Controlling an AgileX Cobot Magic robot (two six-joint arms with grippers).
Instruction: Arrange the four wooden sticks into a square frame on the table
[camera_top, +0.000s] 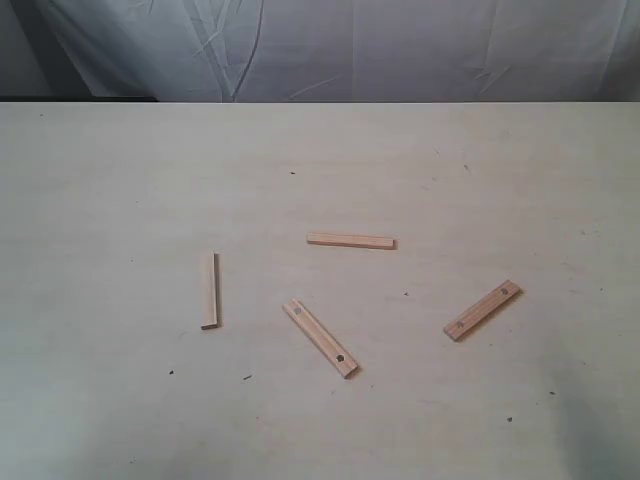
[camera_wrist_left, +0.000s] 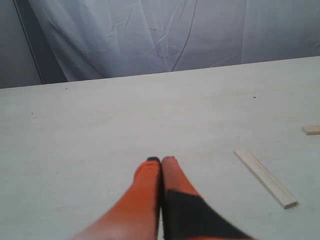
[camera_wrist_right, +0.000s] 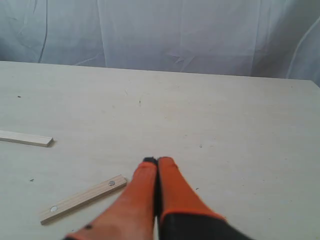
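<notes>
Four wooden sticks lie apart on the table (camera_top: 120, 180). One stick (camera_top: 210, 290) lies on the left, pointing away. Another stick (camera_top: 351, 240) lies crosswise at the centre. A stick with two dark holes (camera_top: 320, 337) lies slanted in front. A second holed stick (camera_top: 482, 310) lies slanted on the right. No square frame exists. Neither gripper shows in the exterior view. My left gripper (camera_wrist_left: 161, 160) is shut and empty, with the plain stick (camera_wrist_left: 265, 177) off to one side. My right gripper (camera_wrist_right: 157, 161) is shut and empty beside the holed stick (camera_wrist_right: 83, 198).
A wrinkled pale cloth (camera_top: 330, 50) hangs behind the table's far edge. The end of another stick (camera_wrist_left: 311, 130) shows at the border of the left wrist view, and a plain stick (camera_wrist_right: 26, 138) lies farther off in the right wrist view.
</notes>
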